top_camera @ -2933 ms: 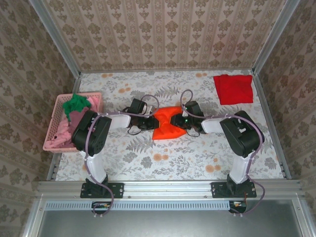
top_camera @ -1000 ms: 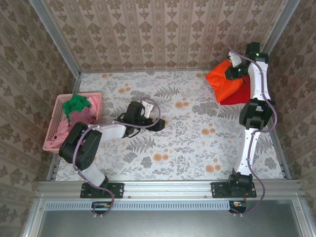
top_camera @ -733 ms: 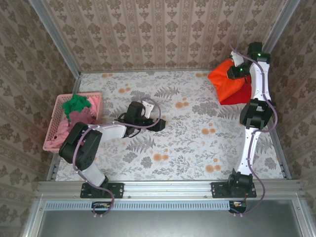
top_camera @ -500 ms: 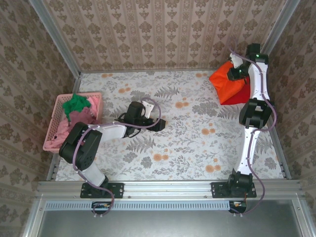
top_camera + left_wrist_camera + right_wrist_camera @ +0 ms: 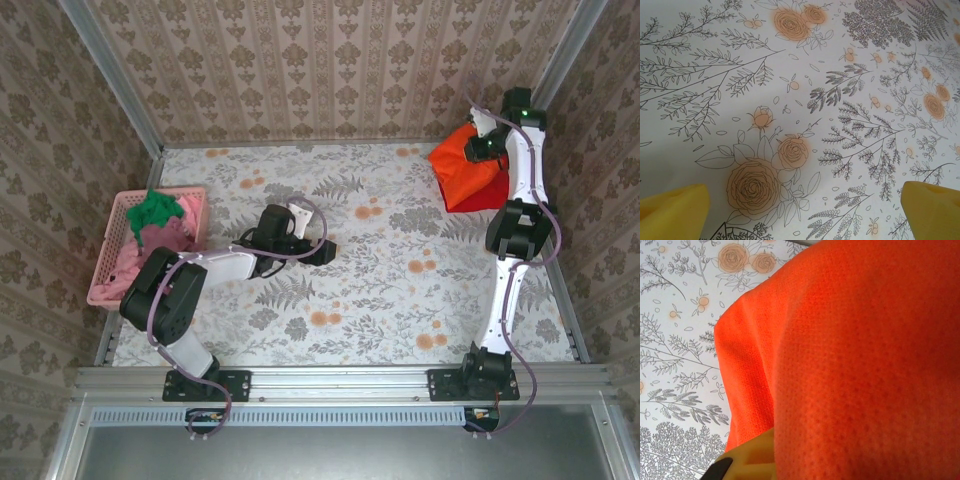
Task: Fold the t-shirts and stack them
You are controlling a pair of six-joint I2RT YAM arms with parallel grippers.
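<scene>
Right jaws clench the bunched, fine-knit orange t-shirt (image 5: 850, 365) above the flat red t-shirt (image 5: 478, 197); left jaws gape wide.

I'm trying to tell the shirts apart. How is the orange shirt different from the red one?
The orange shirt is bright orange; the red shirt is deeper red. The orange shirt hangs bunched from the right gripper; the red shirt lies flat on the table. Both are plain cloth at the table's far right corner.
</scene>
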